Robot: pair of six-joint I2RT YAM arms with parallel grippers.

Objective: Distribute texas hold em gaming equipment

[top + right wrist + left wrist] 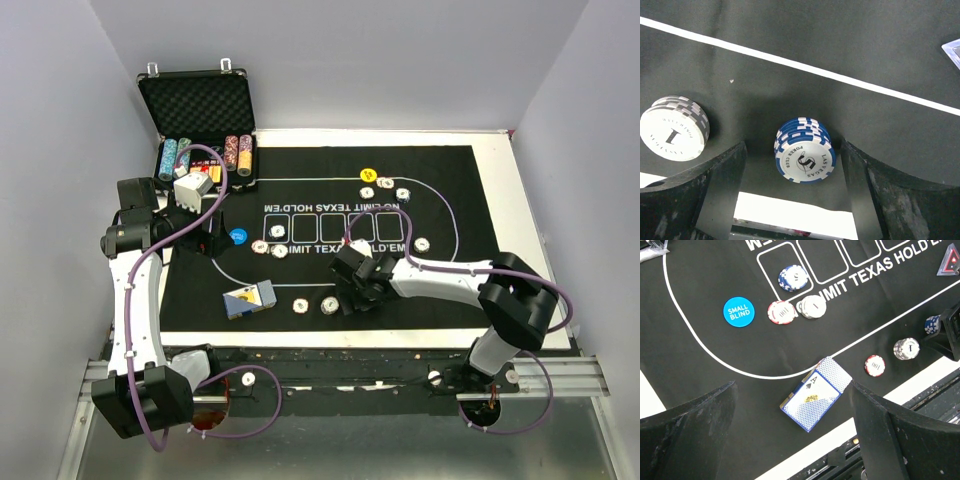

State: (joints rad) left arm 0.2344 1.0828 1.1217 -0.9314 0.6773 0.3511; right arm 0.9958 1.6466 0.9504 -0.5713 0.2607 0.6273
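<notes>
In the right wrist view a stack of blue poker chips stands on the black mat between the fingers of my right gripper. The jaws are open, with a wide gap on the left and a thin one on the right. A white chip stack lies to its left. My left gripper hangs open above the blue-backed box of playing cards. Beyond it are the blue button, three chip stacks and the dark red triangular marker. The yellow button sits at the far side.
The open metal case with rows of chips stands at the back left, beside the left arm. More chip stacks dot the far side of the mat. Two chip stacks lie near the front white border.
</notes>
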